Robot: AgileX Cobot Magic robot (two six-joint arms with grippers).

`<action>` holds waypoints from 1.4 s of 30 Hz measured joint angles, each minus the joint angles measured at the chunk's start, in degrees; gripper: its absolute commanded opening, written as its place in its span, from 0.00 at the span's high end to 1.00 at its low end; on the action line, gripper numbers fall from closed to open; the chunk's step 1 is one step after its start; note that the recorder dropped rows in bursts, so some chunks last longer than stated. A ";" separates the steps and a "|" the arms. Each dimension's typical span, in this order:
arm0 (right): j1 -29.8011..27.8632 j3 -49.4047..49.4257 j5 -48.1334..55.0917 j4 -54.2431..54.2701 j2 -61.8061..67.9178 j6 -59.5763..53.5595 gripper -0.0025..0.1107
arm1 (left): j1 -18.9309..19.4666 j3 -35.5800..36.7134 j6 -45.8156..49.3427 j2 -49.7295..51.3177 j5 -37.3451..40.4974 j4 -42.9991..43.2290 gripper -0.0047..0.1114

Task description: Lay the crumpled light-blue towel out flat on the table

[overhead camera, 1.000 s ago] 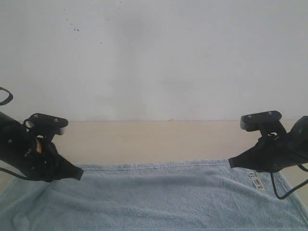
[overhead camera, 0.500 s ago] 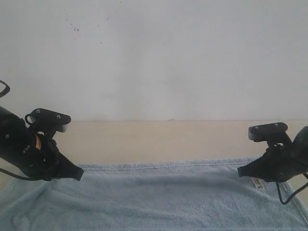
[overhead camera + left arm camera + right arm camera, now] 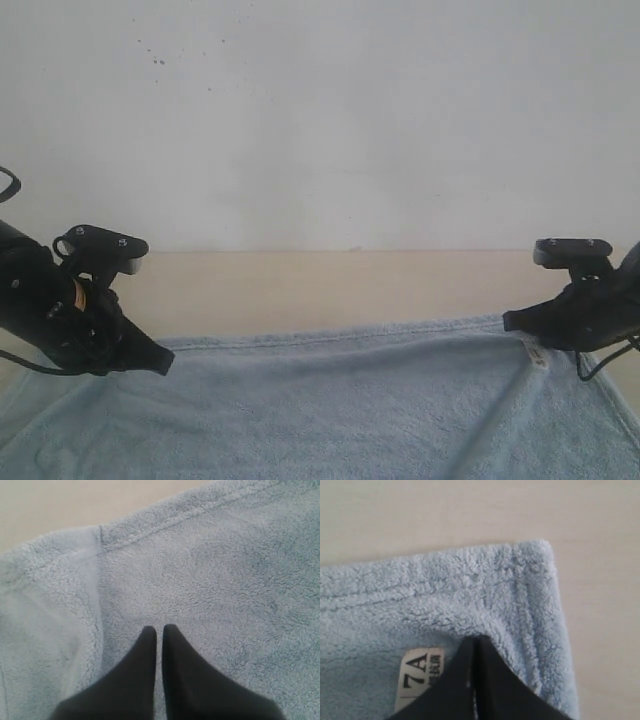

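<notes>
Across the near part of the table (image 3: 330,285) the towel (image 3: 340,400) lies mostly spread; left tool (image 3: 157,628) nearly together, tips on its pile; right tool (image 3: 474,641) clamped on its far right corner, beside the white label (image 3: 420,672)

Matte black arms (image 3: 45,315) taper into slim pointed jaws, trailing thin black cables (image 3: 590,368).

The towel (image 3: 350,410) is pale light blue, fluffy, with stitched lines along its hem. Its small label (image 3: 420,677) is white with dark print. The desk (image 3: 330,285) is plain pale beige. The left gripper (image 3: 157,629) and right gripper (image 3: 475,641) are black. The wall (image 3: 350,120) is white with tiny dark specks.
</notes>
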 measured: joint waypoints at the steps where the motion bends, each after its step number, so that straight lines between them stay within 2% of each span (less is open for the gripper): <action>1: -0.74 0.01 0.52 0.18 0.00 0.80 0.98 | 0.00 0.00 0.00 0.00 0.00 0.00 0.92; 8: -9.63 -0.55 6.22 0.83 0.00 3.13 0.98 | 0.00 0.00 0.00 0.00 -0.62 -0.43 0.92; 11: -11.61 -0.55 8.07 1.05 -0.48 2.97 0.98 | 0.00 0.00 0.00 0.00 -1.64 -0.46 0.92; 18: -8.64 0.48 11.44 -0.39 -4.06 -1.71 0.98 | 0.00 0.00 0.00 0.00 -2.58 -0.68 0.92; 22: -5.81 0.56 12.26 -0.39 -8.42 -1.95 0.98 | 0.00 0.00 0.00 0.00 -2.68 -0.68 0.92; 27: -5.29 1.10 12.83 -0.39 -13.86 -0.99 0.98 | 0.00 0.00 0.00 0.00 -2.71 -1.80 0.92; 35: -5.29 13.24 11.52 -1.29 -21.04 -0.32 0.98 | 0.00 0.00 0.00 0.00 -2.46 -2.01 0.92; 42: -5.29 28.82 3.69 -0.65 -29.65 2.42 0.98 | 0.00 1.82 1.27 -0.95 -2.75 -6.11 0.92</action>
